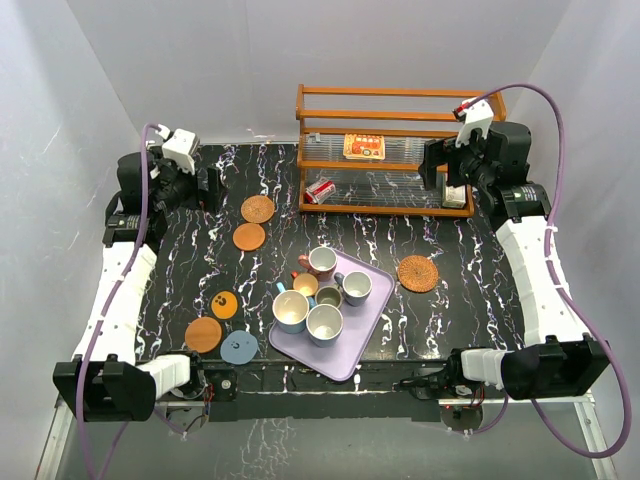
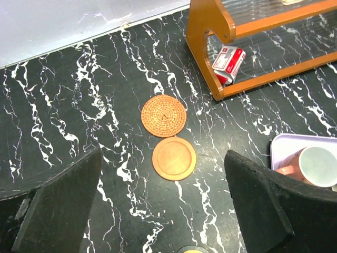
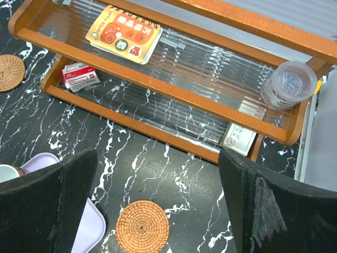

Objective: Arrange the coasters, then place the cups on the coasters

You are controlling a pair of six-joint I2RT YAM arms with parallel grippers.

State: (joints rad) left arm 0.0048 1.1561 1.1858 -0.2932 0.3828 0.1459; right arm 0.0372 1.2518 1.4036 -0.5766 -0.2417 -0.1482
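- Writing on the orange booklet (image 3: 124,32): I cannot read it.
- Cups (image 1: 322,295) stand on the lilac tray (image 1: 350,352); the pink cup (image 1: 323,262) points its handle left.
- Coasters (image 1: 257,209) lie on the table (image 1: 450,320) beside it.
- Left gripper (image 2: 163,158) and right gripper (image 3: 158,158) gape wide, empty.

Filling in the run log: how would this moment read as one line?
left pincer open, empty | right pincer open, empty | six cups on tray | six coasters off tray, none under a cup
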